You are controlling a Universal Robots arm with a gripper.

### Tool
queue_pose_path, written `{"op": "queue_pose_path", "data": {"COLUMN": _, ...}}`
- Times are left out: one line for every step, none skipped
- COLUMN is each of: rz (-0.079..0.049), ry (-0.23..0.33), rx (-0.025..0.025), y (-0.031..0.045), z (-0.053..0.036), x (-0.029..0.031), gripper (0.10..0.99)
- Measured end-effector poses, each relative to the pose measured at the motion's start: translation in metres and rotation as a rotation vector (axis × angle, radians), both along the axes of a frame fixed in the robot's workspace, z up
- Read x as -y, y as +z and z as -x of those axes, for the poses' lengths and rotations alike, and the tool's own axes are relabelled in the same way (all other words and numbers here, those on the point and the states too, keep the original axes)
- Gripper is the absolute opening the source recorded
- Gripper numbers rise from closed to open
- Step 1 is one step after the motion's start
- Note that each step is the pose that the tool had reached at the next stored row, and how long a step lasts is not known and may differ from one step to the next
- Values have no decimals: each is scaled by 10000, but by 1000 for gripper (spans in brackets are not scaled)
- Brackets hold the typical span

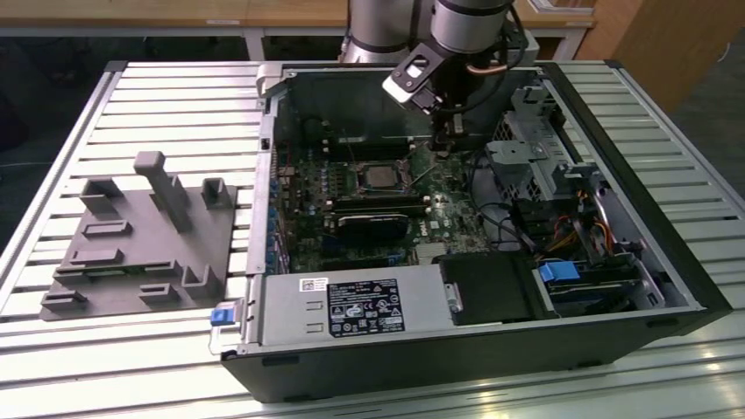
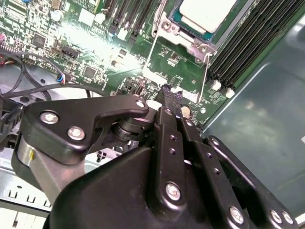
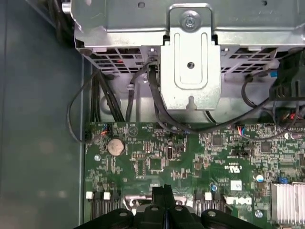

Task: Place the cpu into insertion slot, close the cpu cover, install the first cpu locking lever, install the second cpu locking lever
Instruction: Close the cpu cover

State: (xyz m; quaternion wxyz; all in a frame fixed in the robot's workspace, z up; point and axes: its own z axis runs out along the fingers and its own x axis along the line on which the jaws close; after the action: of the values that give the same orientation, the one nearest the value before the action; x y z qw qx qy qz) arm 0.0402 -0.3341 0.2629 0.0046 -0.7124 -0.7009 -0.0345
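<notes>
Slatted table (image 1: 140, 78) holds computer case (image 1: 466, 358) (cpu (image 2: 207, 10) in insertion slot (image 2: 183, 22)).

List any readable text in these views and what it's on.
Power supply label: print too small to read.
White sticker beside it: too small to read.
Motherboard white markings, in the first wrist view: too small or blurred to quote.

Slatted metal table (image 1: 163, 87) — open computer case (image 1: 466, 367), grey moulded fixture (image 1: 128, 253) beside it
</notes>
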Motion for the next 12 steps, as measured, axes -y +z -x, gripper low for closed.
{"op": "queue_pose_path", "data": {"rz": 0, "ry": -1, "rx": -2, "y": -9, "z": -11, "x": -3, "gripper": 106}}
{"op": "queue_pose_path", "data": {"rz": 0, "ry": -1, "rx": -4, "y": -14, "z": -20, "x": -5, "gripper": 106}}
{"op": "queue_pose_path", "data": {"rz": 1, "ry": 0, "rx": -4, "y": -17, "z": -31, "x": -7, "gripper": 106}}
{"op": "queue_pose_path", "data": {"rz": 3, "ry": 0, "rx": -5, "y": -18, "z": -36, "x": -8, "gripper": 106}}
{"op": "queue_pose_path", "data": {"rz": 4, "ry": 0, "rx": -5, "y": -19, "z": -38, "x": -8, "gripper": 106}}
{"op": "queue_pose_path", "data": {"rz": 2, "ry": 0, "rx": -5, "y": -21, "z": -41, "x": -8, "gripper": 106}}
{"op": "queue_pose_path", "data": {"rz": 1, "ry": 0, "rx": -4, "y": -22, "z": -46, "x": -8, "gripper": 106}}
{"op": "queue_pose_path", "data": {"rz": 1, "ry": 0, "rx": -5, "y": -23, "z": -54, "x": -8, "gripper": 106}}
{"op": "queue_pose_path", "data": {"rz": 1, "ry": 0, "rx": -5, "y": -24, "z": -65, "x": -9, "gripper": 106}}
{"op": "queue_pose_path", "data": {"rz": 1, "ry": -1, "rx": -5, "y": -25, "z": -75, "x": -10, "gripper": 106}}
{"op": "queue_pose_path", "data": {"rz": 1, "ry": 0, "rx": -5, "y": -26, "z": -84, "x": -10, "gripper": 106}}
{"op": "queue_pose_path", "data": {"rz": 0, "ry": -1, "rx": -4, "y": -28, "z": -92, "x": -11, "gripper": 106}}
